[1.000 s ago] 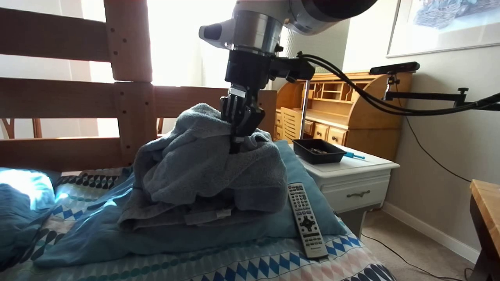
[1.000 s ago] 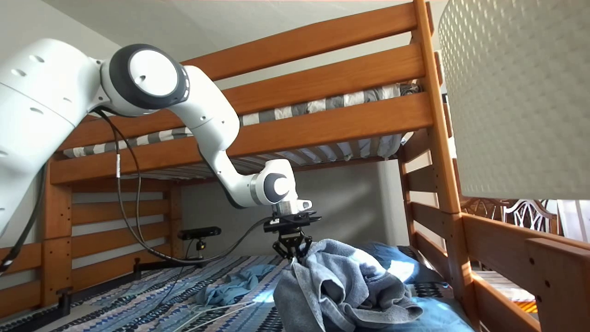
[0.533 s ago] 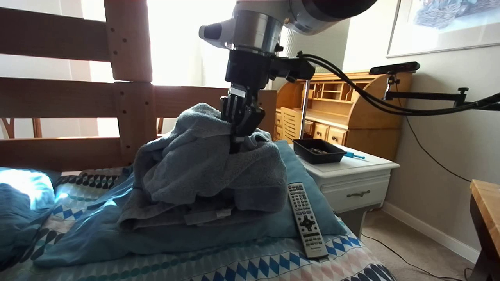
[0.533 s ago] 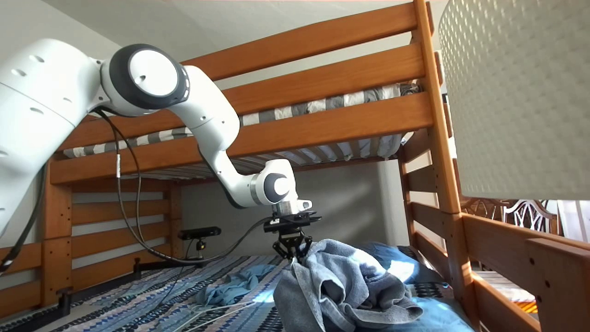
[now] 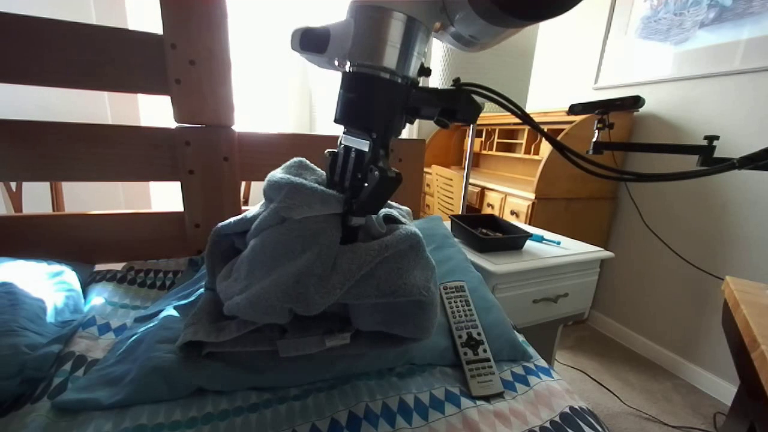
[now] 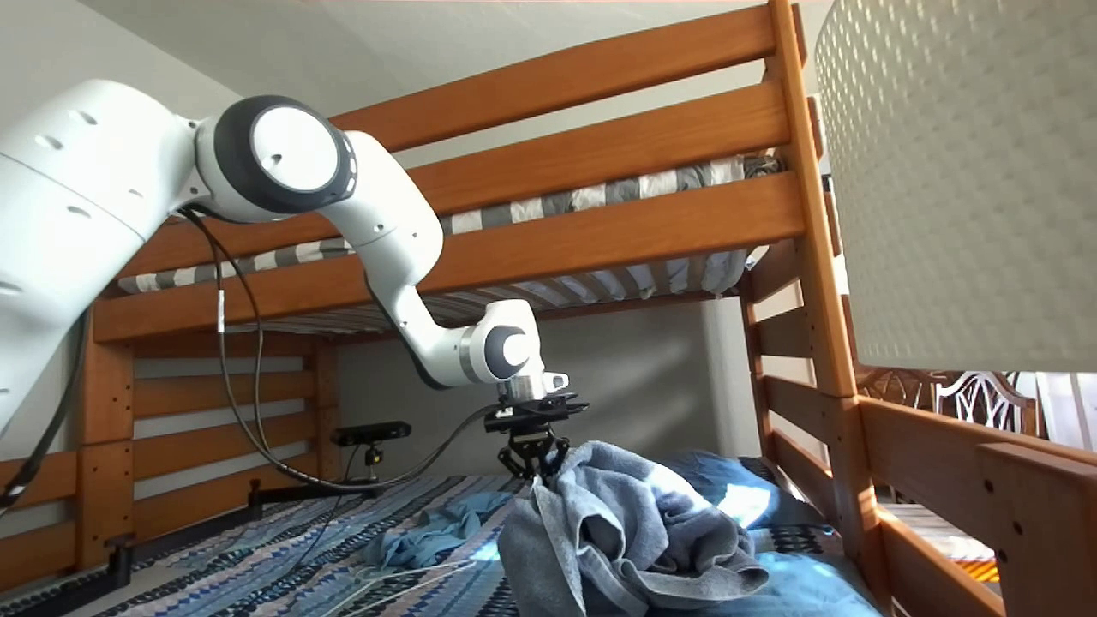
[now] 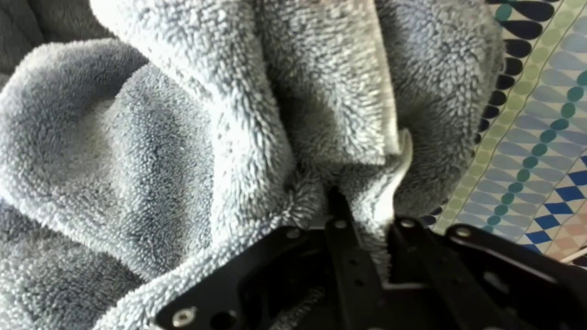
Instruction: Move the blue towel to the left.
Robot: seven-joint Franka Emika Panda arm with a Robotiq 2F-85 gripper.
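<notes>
The blue-grey towel (image 5: 324,270) lies bunched in a heap on a blue pillow (image 5: 444,246) on the bed. It also shows in an exterior view (image 6: 634,531) and fills most of the wrist view (image 7: 174,174). My gripper (image 5: 351,231) points down into the top of the heap, and it also shows in an exterior view (image 6: 540,476). In the wrist view the fingers (image 7: 367,220) are closed on a pinched fold of the towel, with a pale edge between them. The fingertips are partly hidden in the cloth.
A remote control (image 5: 471,339) lies against the pillow beside the towel. A black tray (image 5: 489,231) stands on a white nightstand (image 5: 546,264). Wooden bed rails (image 5: 207,180) stand behind. Another blue cloth (image 6: 441,531) lies on the bed. A lampshade (image 6: 960,188) hangs at the upper right.
My gripper has shifted slightly left in both exterior views, and the towel's upper folds and front edge have shifted slightly left with it. The remote's top has moved slightly left.
</notes>
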